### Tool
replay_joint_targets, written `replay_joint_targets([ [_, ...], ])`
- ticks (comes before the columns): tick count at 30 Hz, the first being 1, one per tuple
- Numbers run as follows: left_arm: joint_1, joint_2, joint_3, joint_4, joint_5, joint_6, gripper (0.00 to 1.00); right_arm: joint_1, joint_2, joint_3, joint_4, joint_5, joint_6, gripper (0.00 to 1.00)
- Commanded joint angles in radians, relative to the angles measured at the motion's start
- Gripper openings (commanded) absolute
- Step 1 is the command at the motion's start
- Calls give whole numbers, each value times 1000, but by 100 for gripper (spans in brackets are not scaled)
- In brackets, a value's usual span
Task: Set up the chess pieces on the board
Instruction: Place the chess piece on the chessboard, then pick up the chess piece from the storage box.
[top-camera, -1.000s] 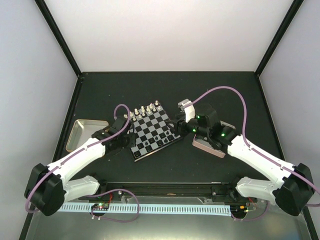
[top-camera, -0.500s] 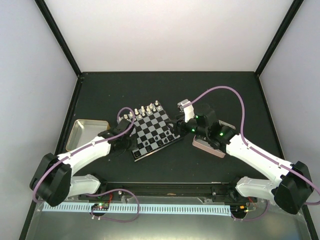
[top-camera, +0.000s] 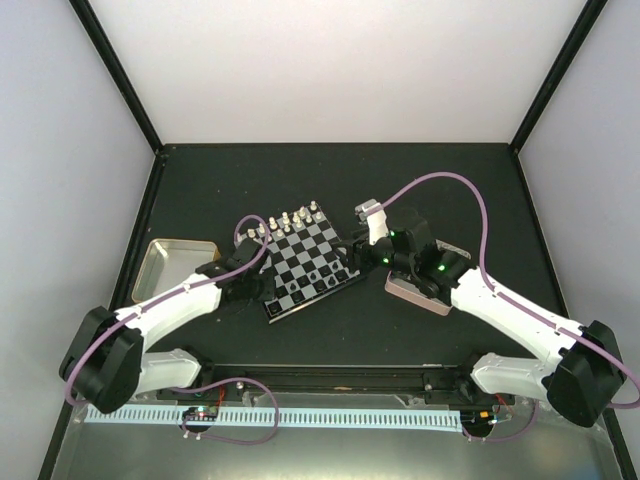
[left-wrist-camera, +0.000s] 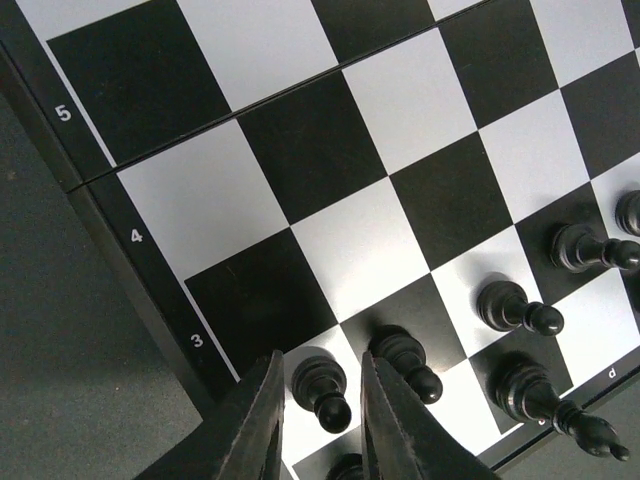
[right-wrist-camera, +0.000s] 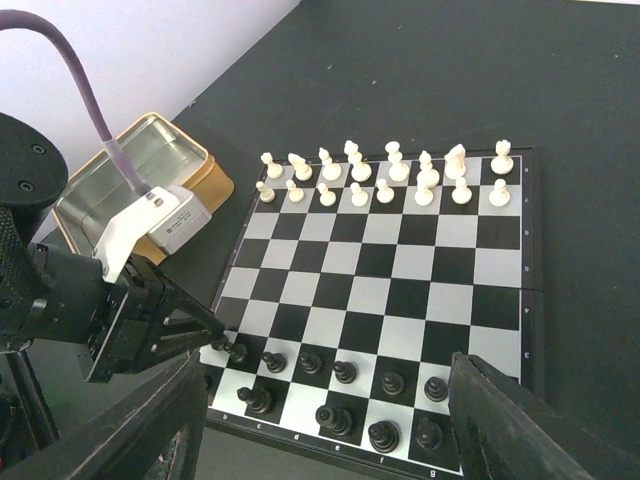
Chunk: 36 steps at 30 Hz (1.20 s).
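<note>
Near left corner of the board (left-wrist-camera: 300, 150): left gripper (left-wrist-camera: 320, 365), jaws narrowly parted either side of an upright black pawn (left-wrist-camera: 322, 390) on the edge file, seemingly clear of its flanks. The pawn stands squarely between the tips, long axis vertical, so a straight lift should clear it. Beyond: other black pieces (right-wrist-camera: 390, 385) in two near ranks, white pieces (right-wrist-camera: 385, 190) along the far edge; right gripper (right-wrist-camera: 325, 370), spread wide and empty, at the board's right side, farther from that pawn.
</note>
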Motion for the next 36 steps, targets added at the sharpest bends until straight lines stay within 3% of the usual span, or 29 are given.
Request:
replay_joint_targets([
  [1, 5, -37, 16, -24, -9, -5, 23, 3, -8, 26, -10, 37, 15, 67],
  [8, 6, -113, 67, -89, -89, 1, 26, -19, -23, 33, -69, 220, 144, 67],
  [15, 7, -238, 109, -97, -114, 36, 33, -236, 18, 34, -345, 292, 342, 67],
  [27, 7, -434, 125, -12, -60, 86, 45, -334, 121, -66, -413, 225, 413, 68],
  [36, 8, -452, 111, 31, 13, 98, 48, -332, 91, -132, -605, 306, 310, 64],
])
